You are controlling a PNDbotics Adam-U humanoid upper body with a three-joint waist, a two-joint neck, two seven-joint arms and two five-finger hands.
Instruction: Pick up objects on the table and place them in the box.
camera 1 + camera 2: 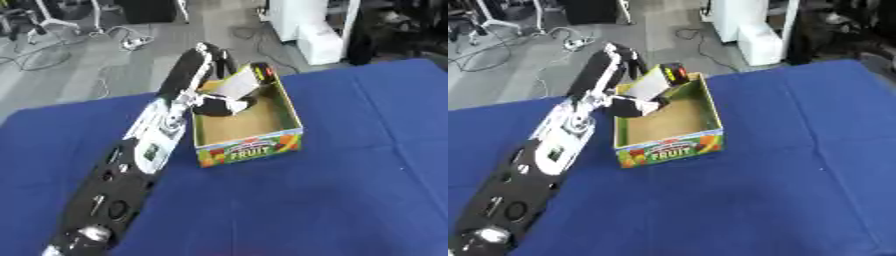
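Note:
A cardboard box [249,147] with a "FRUIT" label on its front wall stands open on the blue table [350,200]. My left arm reaches from the lower left up along the box's left side. Its hand [220,106] hangs inside the far left part of the box. The fingers are curled on a flat white object [234,86] with a dark and red end [675,72]. That object tilts up over the box's far rim. The brown box floor in front of the hand is bare. My right hand shows in neither view.
Blue cloth covers the table to the right of the box and in front of it. Beyond the far edge is grey floor with cables [122,42] and a white cabinet [315,30].

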